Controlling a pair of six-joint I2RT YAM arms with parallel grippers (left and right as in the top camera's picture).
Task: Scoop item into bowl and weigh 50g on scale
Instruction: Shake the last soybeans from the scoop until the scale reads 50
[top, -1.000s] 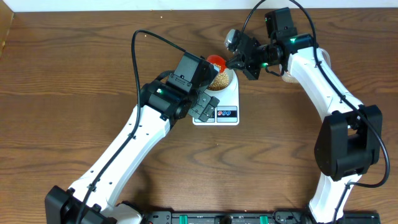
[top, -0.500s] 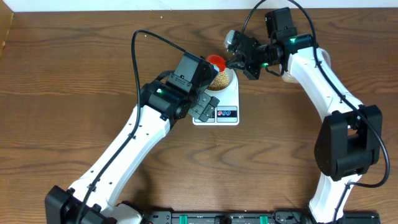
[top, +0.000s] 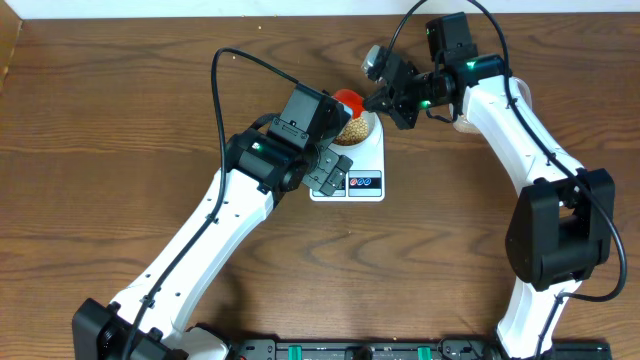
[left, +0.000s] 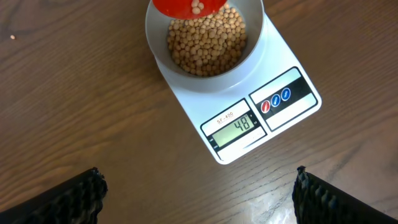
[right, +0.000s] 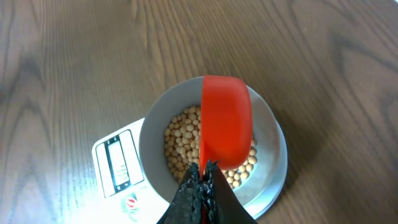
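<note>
Right gripper (right: 202, 173) clenched on red scoop (right: 227, 121) tilted over bowl (left: 254, 31) of beans (left: 205, 43) on scale (left: 273, 124) reading 48; left gripper (left: 198, 186) spread wide, empty.

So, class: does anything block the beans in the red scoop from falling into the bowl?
Nothing visible does. The right hand holds the red scoop over the open bowl on the scale, with only air between it and the beans already inside.
</note>
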